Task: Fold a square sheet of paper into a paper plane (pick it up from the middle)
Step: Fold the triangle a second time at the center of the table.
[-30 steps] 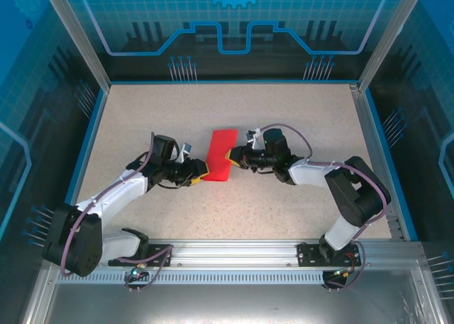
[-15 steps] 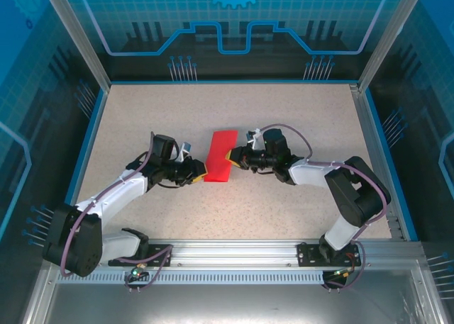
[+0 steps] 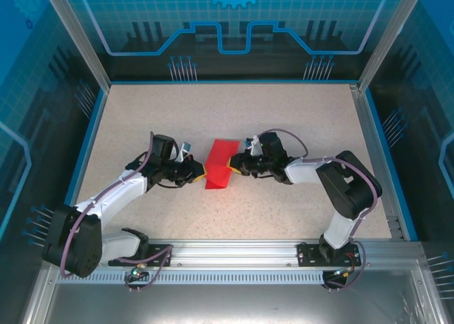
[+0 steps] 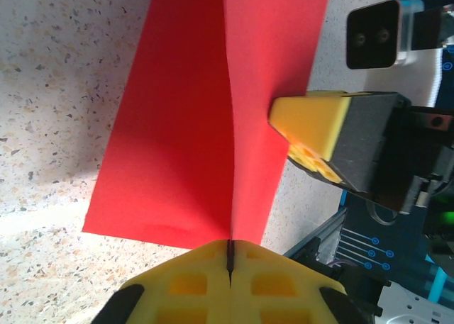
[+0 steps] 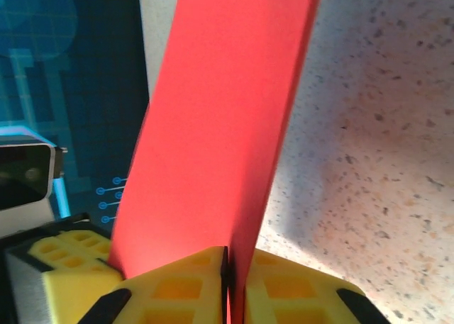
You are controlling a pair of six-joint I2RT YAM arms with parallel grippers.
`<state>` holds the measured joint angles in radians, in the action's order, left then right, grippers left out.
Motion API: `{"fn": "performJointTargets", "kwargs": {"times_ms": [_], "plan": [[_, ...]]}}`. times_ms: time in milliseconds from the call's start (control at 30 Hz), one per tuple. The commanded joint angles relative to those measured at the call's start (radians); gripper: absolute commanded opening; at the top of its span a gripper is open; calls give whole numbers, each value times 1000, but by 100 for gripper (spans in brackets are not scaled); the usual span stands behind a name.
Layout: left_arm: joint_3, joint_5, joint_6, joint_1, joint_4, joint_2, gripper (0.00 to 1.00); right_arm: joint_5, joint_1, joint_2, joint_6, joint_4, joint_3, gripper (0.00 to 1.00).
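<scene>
- Left claw (image 4: 229,259): clenched. Its two yellow pads (image 4: 186,285) meet, and the near edge of the sheet (image 4: 184,125) is nipped in the seam between them, right at the crease.
- Sheet: red and folded narrow. Ahead of the left claw it fans out, with the crease running straight away from the pad seam.
- Its shadow falls on the speckled worktop (image 3: 298,118), ahead and to the left of the left claw.
- Right claw (image 5: 230,271): grasping the sheet. In its own wrist view the pads (image 5: 177,285) are almost together, with a thin red strip caught between them.
- Ahead of the right claw the sheet rises as a long red band, leaning a little to the right. The worktop shows to the right of it.
- Left wrist view: a yellow finger of the right claw touches the right-hand edge of the sheet. It sits partway along that edge, ahead and to the right of the left claw.
- Right wrist view: a yellow pad of the left claw sits just left of the right claw, low beside the sheet.
- Top view: the claws face each other with the sheet between them. The left claw is at the sheet's near left edge and the right claw is at its right edge.
- The far end of the sheet reaches beyond both claws, away from the arm bases.
- Cannot tell whether that far end touches the worktop.
</scene>
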<state>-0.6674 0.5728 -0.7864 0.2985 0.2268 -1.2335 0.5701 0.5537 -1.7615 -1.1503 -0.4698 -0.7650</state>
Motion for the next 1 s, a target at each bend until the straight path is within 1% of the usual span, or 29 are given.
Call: {"fn": "performJointTargets", "kwargs": {"times_ms": [0,100,300,433,567,633,733,833,967], "plan": [[1,0,2,13,-14,-38,5,22,-8,-28,60,62,-28,16],[2,-12,-4,36,-39,-82,4,16,-12,-27,99,120,-42,18],[-30,-53,4,83,-41,-163,5,13,-28,-34,186,257,-83,26],[-44,-86,7,104,-36,-200,4,-17,-40,-28,265,393,-108,40],[-52,-102,-11,124,-58,-233,4,-74,-52,3,344,544,-159,48],[-61,-112,-22,138,-68,-249,4,-126,-57,29,399,655,-188,52],[-70,-128,-52,155,-78,-277,4,-191,-58,62,448,761,-215,53],[-79,-157,-77,182,-88,-299,5,-240,-58,85,473,831,-231,54],[-107,-187,-70,211,-55,-324,6,-280,-46,106,488,873,-241,53]]}}
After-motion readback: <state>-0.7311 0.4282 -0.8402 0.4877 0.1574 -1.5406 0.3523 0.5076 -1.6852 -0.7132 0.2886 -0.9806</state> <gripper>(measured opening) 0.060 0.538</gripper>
